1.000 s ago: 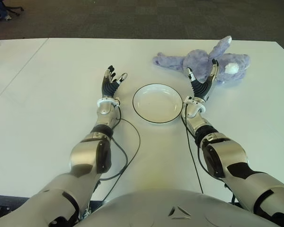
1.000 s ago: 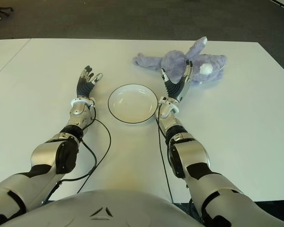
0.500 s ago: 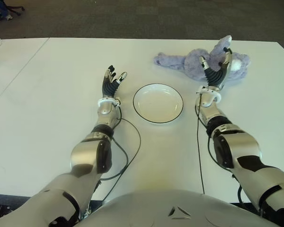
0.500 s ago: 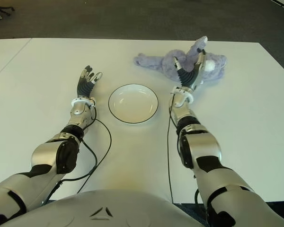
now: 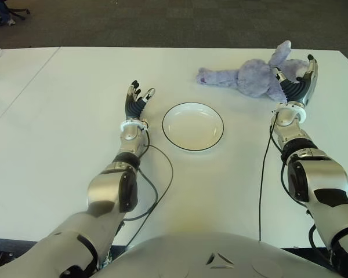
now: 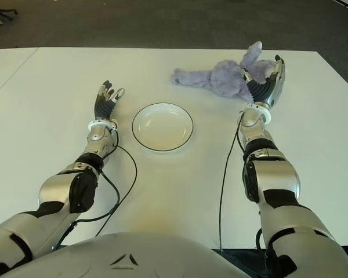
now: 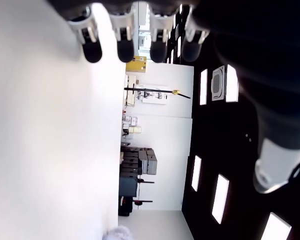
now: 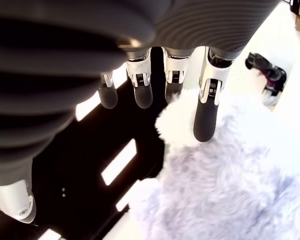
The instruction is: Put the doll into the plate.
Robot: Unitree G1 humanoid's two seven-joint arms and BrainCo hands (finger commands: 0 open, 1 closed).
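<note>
Table (image 5: 58,116): white, wide, filling most of both eye views; dark floor (image 5: 162,23) beyond its far edge.
Right arm (image 5: 313,185): silver and black, stretched forward along the right side, a black cable (image 5: 261,174) trailing on the table beside it.
Left arm (image 5: 113,185): stretched forward left of centre, its own cable looping on the table near the elbow.
Doll (image 5: 252,75): purple plush, lying on its side on the table at the far right, beyond and to the right of the plate, not in it; one limb points toward the middle, an ear stands up at the far end.
Plate (image 5: 173,135): white, round, dark rim, flat on the table between the two arms, well apart from the doll, holding nothing.
Right hand (image 5: 298,81): raised at the doll's right end, palm toward it; fingers straight and apart, gripping nothing. In the wrist view one fingertip (image 8: 205,122) sits just over the fur; whether it touches, I cannot tell.
Left hand (image 5: 136,99): left of the plate, fingers extended and slightly spread, holding nothing; contact with the table cannot be told.
</note>
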